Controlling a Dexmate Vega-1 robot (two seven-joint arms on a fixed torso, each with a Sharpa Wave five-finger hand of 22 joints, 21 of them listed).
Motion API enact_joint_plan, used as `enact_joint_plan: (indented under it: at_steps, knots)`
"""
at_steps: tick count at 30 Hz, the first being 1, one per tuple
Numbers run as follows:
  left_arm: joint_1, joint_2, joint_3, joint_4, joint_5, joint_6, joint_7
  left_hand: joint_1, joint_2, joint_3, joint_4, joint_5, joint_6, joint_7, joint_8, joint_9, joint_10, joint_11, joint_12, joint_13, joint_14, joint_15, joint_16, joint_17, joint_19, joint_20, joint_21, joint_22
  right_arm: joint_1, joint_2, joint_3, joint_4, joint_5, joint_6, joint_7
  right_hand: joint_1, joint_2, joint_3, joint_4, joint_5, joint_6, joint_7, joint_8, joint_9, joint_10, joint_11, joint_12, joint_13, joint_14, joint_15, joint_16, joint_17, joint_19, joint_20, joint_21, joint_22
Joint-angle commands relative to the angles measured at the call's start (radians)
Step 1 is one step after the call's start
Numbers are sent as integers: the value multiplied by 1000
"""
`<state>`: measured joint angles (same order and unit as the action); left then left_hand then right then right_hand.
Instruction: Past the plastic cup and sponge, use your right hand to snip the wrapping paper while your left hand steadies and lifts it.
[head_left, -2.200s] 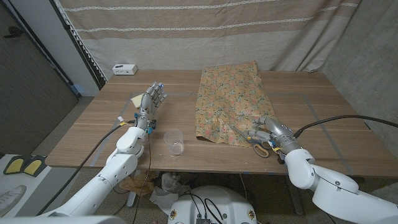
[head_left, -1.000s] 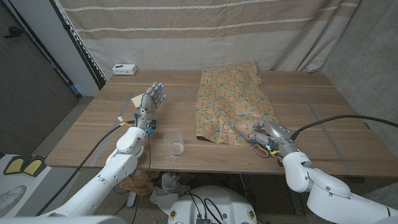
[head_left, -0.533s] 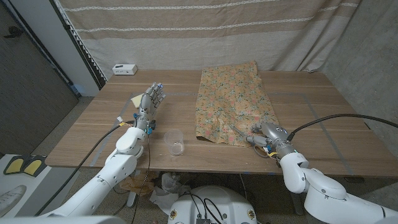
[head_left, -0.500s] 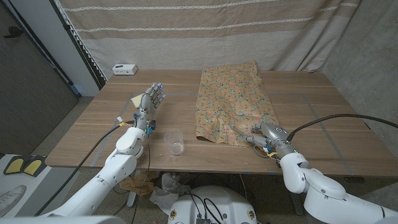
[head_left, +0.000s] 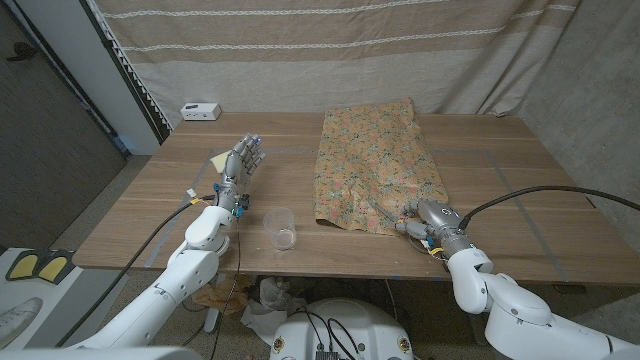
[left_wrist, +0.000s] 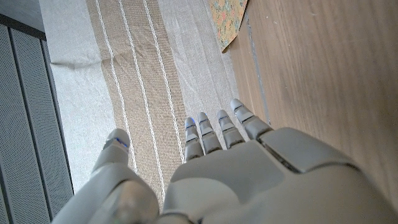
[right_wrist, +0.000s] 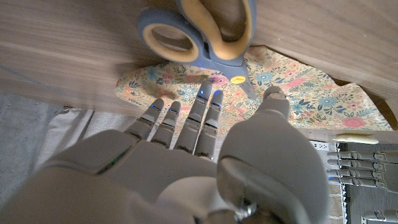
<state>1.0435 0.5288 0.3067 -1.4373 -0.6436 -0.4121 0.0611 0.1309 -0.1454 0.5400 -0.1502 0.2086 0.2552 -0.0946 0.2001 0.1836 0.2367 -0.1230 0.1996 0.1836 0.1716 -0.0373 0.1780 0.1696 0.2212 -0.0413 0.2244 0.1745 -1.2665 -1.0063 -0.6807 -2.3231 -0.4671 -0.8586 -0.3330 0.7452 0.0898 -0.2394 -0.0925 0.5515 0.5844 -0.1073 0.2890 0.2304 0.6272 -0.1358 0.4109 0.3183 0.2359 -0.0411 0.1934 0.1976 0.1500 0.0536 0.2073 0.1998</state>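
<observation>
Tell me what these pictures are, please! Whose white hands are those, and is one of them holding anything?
They belong to a robot with two arms. One camera sits on its head and looks down at the wooden table. The other two ride on its wrists, looking along the palms of its hands. On the table lie flowery wrapping paper, a clear plastic cup, a yellow sponge and scissors with blue and yellow handles. The left hand stands open, holding nothing. The right hand is at the scissors, but whether it grips them I cannot tell.
</observation>
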Motion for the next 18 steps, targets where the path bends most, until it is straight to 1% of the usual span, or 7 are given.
enact_joint_plan:
  at_steps: [1,8,11,18]
  knots:
    - [4,0,-2,3,-4,-5,-4,10,0,-2,-2,5,8,0,-2,2,5,-6,2,4,-2,-105,3,3,12,-47,-4,2,2,7,-16,5,-37,-22,16,9,5,1,-4,5,9,2,8,5,16,-3,12,8,17,-110,11,5,0,-4,5,4]
    - [4,-1,-1,5,-6,-6,-6,11,0,-3,-2,5,8,0,-2,2,6,-5,2,4,-2,-105,3,3,11,-46,-6,2,9,14,-31,2,-66,-49,28,14,7,3,-6,6,24,6,15,10,32,-3,30,19,26,-112,13,6,2,-5,8,4]
    - [5,-1,-1,5,-7,-5,-7,11,0,-3,-2,5,8,-1,-2,2,5,-2,1,4,-2,-105,3,3,12,-46,-6,2,12,17,-39,1,-80,-65,35,14,8,4,-6,6,26,3,17,12,37,-3,36,23,27,-109,14,7,2,-5,8,4]
    - [8,-1,-2,3,-5,-6,-3,11,1,-4,-2,5,9,1,-2,2,4,-1,1,4,-2,-104,3,3,13,-47,-8,2,25,25,-57,-4,-109,-94,53,14,13,6,-5,5,30,8,20,17,28,1,42,32,26,-106,13,8,2,-5,9,4]
